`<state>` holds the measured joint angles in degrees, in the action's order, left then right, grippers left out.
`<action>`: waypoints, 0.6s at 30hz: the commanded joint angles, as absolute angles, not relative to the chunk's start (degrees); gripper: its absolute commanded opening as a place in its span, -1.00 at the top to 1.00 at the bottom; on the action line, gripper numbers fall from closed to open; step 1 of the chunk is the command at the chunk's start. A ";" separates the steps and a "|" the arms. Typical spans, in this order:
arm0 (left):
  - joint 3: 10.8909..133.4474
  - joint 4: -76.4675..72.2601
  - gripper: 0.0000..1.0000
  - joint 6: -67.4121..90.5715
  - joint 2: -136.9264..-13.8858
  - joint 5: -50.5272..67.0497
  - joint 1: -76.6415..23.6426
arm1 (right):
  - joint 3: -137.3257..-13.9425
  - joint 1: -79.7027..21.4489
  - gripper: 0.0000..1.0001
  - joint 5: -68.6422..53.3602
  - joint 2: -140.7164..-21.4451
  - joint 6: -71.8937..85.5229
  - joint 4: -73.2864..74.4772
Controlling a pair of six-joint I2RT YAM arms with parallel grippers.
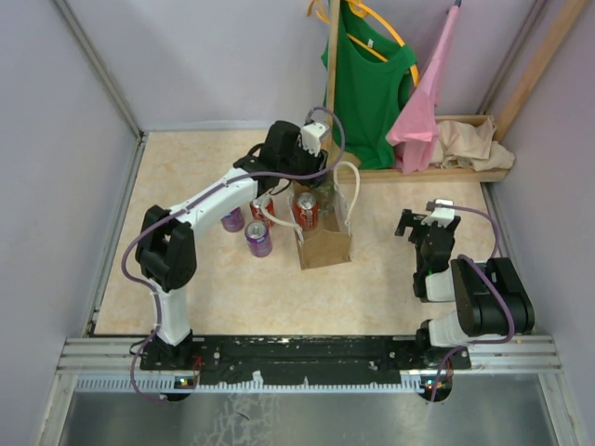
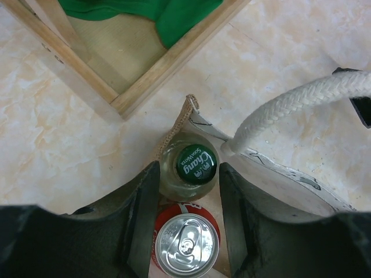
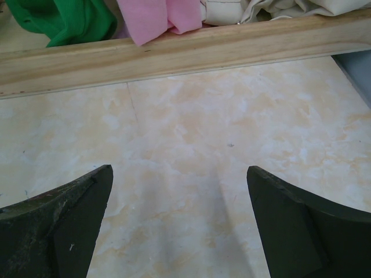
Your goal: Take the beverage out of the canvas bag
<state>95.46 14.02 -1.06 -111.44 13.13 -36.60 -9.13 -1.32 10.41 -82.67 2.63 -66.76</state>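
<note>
The left gripper (image 2: pixel 188 174) is down in the open top of the canvas bag (image 1: pixel 325 246), part open around the green-capped bottle (image 2: pixel 196 164), not gripping it. A red can (image 2: pixel 186 246) stands in the bag, touching the bottle. The right gripper (image 3: pixel 179 174) waits wide open, holding nothing.

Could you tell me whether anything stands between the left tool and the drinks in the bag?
Nothing visible does. The left tool is at the open top of the bag, flanking the red can and green-capped bottle. The rope handle arcs off to one side.
</note>
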 commanded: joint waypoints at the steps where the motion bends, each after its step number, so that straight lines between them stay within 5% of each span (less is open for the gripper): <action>1: 93.96 12.33 -0.03 -0.06 -108.13 14.09 -36.49 | -10.32 -1.23 -0.98 10.53 -82.62 2.71 -69.61; 18: 91.89 10.20 -0.05 1.98 -108.37 16.33 -36.74 | -10.37 -1.19 -0.98 10.54 -82.60 2.70 -69.61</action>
<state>92.47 11.94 0.99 -109.32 14.68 -36.60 -9.13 -1.32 10.39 -82.67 2.63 -66.76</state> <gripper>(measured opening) 0.528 0.990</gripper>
